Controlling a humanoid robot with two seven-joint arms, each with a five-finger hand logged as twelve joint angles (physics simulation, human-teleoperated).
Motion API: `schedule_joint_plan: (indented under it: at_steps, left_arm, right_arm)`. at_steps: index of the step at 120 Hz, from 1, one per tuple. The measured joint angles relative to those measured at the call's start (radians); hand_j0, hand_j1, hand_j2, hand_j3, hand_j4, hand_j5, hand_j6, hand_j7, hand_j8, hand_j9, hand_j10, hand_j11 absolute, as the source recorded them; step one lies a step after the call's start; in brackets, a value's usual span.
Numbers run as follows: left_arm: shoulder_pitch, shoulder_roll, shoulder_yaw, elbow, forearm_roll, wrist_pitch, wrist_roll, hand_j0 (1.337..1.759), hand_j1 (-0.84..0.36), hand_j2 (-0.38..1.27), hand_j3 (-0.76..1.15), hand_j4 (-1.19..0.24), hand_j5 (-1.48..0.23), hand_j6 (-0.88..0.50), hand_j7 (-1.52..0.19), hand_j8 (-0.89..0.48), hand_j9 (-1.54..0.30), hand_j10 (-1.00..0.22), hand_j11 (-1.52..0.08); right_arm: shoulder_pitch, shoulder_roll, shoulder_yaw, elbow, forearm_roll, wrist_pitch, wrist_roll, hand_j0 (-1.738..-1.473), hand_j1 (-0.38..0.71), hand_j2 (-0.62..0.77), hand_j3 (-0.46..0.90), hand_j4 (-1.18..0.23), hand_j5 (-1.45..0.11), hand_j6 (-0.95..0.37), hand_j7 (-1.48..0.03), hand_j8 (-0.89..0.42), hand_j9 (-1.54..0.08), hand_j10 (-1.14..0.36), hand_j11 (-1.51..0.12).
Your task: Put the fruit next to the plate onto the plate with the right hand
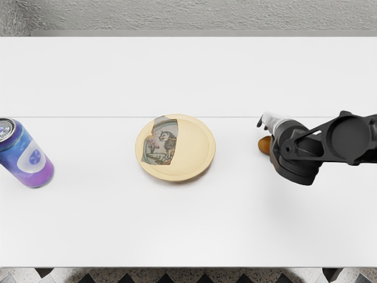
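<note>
The right hand (273, 125) sits over the fruit (264, 145), its grip impossible to tell, the plate (201, 147) well apart from it.

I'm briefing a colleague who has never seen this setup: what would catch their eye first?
A round cream plate with a cartoon picture on its left part sits centre on the white table. A purple-and-blue drink can stands at its left edge. The black right arm reaches in from the right, its hand over a small orange-brown fruit right of the plate, apart from it.
</note>
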Motion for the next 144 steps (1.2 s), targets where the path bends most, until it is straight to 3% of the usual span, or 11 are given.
schedule_joint_plan:
  at_steps: [144]
  left_arm:
    - [-0.002,0.000,0.000,0.000,0.000,0.000,0.000,1.658,0.35,0.00,0.00,0.00,0.00,0.00,0.00,0.00,0.00,0.00,0.00]
  right_arm:
    - [-0.031,0.066,-0.017,-0.057,0.001,0.000,0.000,-1.658,0.15,-0.08,0.00,-0.42,-0.54,-0.42,-0.54,-0.42,-0.54,-0.42,-0.54]
